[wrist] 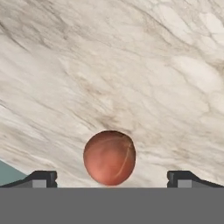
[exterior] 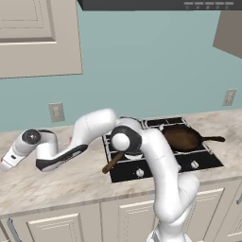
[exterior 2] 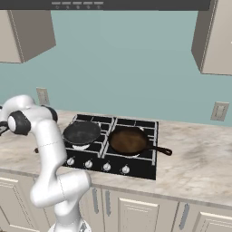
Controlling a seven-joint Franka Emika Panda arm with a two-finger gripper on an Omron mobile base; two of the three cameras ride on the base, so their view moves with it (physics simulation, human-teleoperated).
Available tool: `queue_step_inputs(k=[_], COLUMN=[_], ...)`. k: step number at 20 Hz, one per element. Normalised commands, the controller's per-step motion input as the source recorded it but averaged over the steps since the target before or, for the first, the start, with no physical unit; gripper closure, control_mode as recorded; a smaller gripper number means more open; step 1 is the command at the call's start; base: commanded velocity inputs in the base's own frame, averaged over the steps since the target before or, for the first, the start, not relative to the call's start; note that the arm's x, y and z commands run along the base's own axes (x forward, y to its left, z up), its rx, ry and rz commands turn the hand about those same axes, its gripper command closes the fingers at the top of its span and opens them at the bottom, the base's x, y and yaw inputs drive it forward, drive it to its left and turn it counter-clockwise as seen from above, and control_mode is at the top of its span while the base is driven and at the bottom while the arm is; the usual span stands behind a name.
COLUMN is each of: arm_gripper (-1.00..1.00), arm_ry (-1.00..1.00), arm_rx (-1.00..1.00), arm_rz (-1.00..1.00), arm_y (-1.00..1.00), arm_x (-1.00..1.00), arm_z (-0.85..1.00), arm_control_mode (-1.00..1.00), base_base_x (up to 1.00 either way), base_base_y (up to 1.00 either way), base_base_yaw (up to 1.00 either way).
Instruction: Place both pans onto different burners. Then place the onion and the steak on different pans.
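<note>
1. My pincer (wrist: 111,178) stands released, its two dark finger tips spread wide apart, grasping nothing.
2. The onion (wrist: 109,157) sits between those tips in the hand view: a smooth, round, orange-brown ball with a faint pale streak down its skin, resting on the counter (wrist: 131,65).
3. The counter is polished beige marble, crossed by grey and brown veins.
4. My arm reaches far left over the counter, well apart from the cooktop (exterior 2: 136,167), its white glossy links bending low near the wall.
5. The cooktop is flat and black, with silver-grey wire grates and a row of small silver knobs (exterior 2: 106,166) along its near edge.
6. The black pan (exterior 2: 81,132) rests on the near left burner, round and shallow, with a dull, speckled inside; its brown wooden handle (exterior: 112,163) pokes out to the near left in the left base view.
7. The reddish-brown pan (exterior 2: 129,139) sits just beside it on the right side of the cooktop, round, with a glossy inside and a thin dark handle (exterior 2: 159,149) pointing right.
8. Both pans lie level on the grates.
9. I cannot make out the steak for certain.
</note>
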Motion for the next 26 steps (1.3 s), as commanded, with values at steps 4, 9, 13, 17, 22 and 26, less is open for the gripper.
queue_step_inputs(k=[4,9,13,17,22,26], arm_gripper=[-1.0,-1.0,-1.0,-1.0,-1.0,-1.0], arm_ry=[0.0,0.0,0.0,0.0,0.0,0.0], arm_rx=[0.0,0.0,0.0,0.0,0.0,0.0], arm_rz=[-0.01,-0.01,-0.01,-0.01,-0.01,-0.01], arm_y=[0.16,0.19,0.17,0.16,0.12,0.16], arm_x=[0.16,0.17,0.19,0.24,0.28,0.32], arm_z=[-0.2,-0.2,-0.19,-0.18,-0.2,-0.2], arm_control_mode=[-1.0,-1.0,-1.0,-1.0,-1.0,-1.0], base_base_x=[0.0,0.0,0.0,0.0,0.0,0.0], base_base_y=[0.0,0.0,0.0,0.0,0.0,0.0], base_base_yaw=[0.0,0.0,0.0,0.0,0.0,0.0])
